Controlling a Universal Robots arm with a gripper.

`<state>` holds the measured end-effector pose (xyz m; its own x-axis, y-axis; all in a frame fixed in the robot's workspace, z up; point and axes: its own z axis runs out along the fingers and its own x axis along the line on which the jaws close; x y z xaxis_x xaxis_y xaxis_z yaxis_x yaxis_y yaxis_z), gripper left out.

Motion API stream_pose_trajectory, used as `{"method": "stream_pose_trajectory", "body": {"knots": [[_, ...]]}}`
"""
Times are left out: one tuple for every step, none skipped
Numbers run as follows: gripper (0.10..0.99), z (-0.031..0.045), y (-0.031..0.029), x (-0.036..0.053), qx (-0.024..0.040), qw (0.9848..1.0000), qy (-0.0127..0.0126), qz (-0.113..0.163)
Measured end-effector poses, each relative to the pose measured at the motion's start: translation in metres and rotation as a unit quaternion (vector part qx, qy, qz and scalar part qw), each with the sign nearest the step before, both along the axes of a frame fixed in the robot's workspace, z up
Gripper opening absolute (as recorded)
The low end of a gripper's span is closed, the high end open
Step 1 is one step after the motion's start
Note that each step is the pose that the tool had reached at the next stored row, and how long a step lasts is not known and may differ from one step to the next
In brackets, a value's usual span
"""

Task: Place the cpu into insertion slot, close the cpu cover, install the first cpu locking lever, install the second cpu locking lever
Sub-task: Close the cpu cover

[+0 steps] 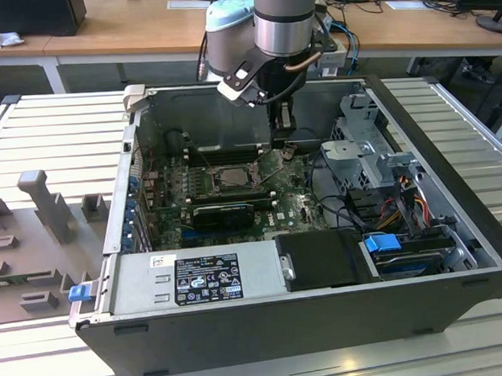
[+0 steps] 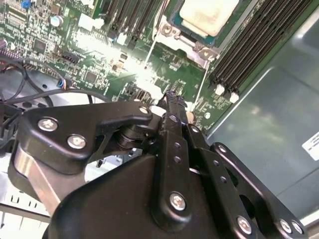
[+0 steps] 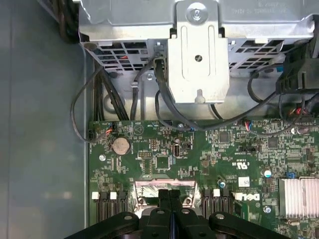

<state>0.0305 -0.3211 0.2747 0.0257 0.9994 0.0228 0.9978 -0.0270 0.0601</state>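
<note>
1. insertion slot [image 1: 207, 180]: near the motherboard's [image 1: 298, 209] centre. The cpu [image 2: 207, 14] lies flat in it, top uncovered.
2. cpu cover [image 3: 149, 188]: silvery frame, raised at a tilt along the slot's edge toward the exterior view's right.
3. gripper [image 1: 284, 144]: upright over that cover, jaws pinched together, nothing seen between. The fingertips [image 3: 163, 195] are at the frame's free edge; contact unclear.

You have an open computer case [image 1: 444, 258] lying on a slatted metal table [image 1: 63, 130], and grey fixtures [image 1: 45, 203] stand near the table's edge on the exterior view's left. Inside the case, a labelled power supply [image 1: 197, 279] runs along the near wall. A long black card [image 1: 223, 213] crosses the green motherboard [image 1: 298, 211]. In the first wrist view, a coin battery [image 3: 120, 145] sits near the board's edge.
</note>
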Motion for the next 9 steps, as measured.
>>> {"method": "stream_pose_trajectory", "body": {"knots": [[0.106, 0.0005, 0.0000, 0.0006, 0.0000, 1.0000, 0.0001, 0.000], [0.106, 0.0010, 0.0000, 0.0017, 0.0000, 1.0000, 0.0001, 0.000], [0.106, 0.0012, 0.0000, 0.0028, 0.0001, 1.0000, 0.0002, 0.000], [0.106, 0.0012, 0.0001, 0.0038, 0.0001, 1.0000, 0.0003, 0.000], [0.106, 0.0013, 0.0001, 0.0053, 0.0001, 1.0000, 0.0004, 0.000], [0.106, 0.0013, 0.0000, 0.0080, 0.0000, 1.0000, 0.0007, 0.000], [0.106, 0.0014, 0.0000, 0.0103, 0.0000, 1.0000, 0.0011, 0.000], [0.106, 0.0014, 0.0000, 0.0138, -0.0001, 1.0000, 0.0016, 0.000], [0.106, 0.0014, 0.0000, 0.0166, -0.0001, 1.0000, 0.0020, 0.000]]}}
